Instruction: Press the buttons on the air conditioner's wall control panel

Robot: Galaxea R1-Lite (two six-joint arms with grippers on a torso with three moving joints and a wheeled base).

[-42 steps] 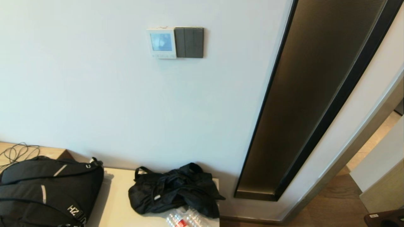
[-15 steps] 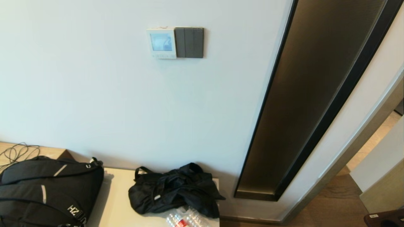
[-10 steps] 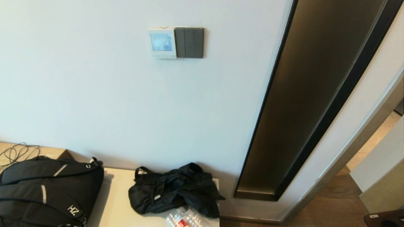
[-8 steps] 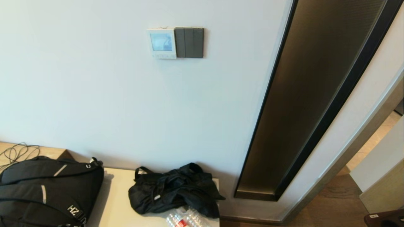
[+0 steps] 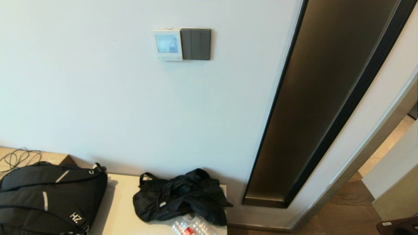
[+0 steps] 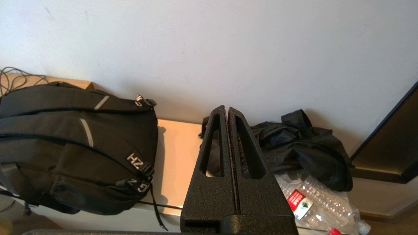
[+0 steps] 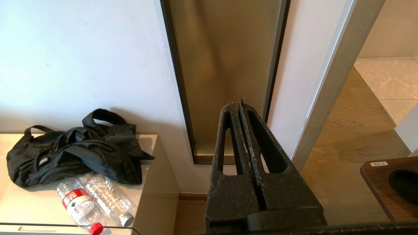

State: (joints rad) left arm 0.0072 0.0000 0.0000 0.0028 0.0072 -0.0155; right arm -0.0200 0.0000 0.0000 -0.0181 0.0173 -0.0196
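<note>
**Desk:** Where is the panel sitting from your end?

**Operator:** I'm seeing the wall control panel (image 5: pixel 167 44) only through the head view, high on the white wall (image 5: pixel 98 98), its screen glowing pale blue. The buttons (image 5: pixel 167 57) are running along its bottom edge, too small for me to tell apart. The dark grey three-rocker switch plate (image 5: pixel 196 44) is touching its right side.

**Desk:** And the pincers?

**Operator:** Neither is showing in the head view. I'm reading the left gripper (image 6: pixel 227 109) from its own wrist camera: its fingers are pressed flat together, holding nothing, pointing at bare wall. The panel is lying somewhere above it, outside that camera's picture. Just beyond its tips the crumpled black bag (image 6: pixel 303 147) is lying on the cream cabinet top (image 6: pixel 176 147), with the black backpack (image 6: pixel 75 147) off to one side and clear plastic bottles (image 6: pixel 313 202) on the other.

**Desk:** Right side?

**Operator:** The right gripper (image 7: pixel 237 105) is also closed on nothing, fingers meeting along their whole length. It is pointing at the foot of the tall bronze textured panel (image 7: pixel 225 65) in its dark frame, with wooden floor (image 7: pixel 346 143) past it. The control panel is likewise out of its camera. Both grippers are well apart from the buttons.
</note>
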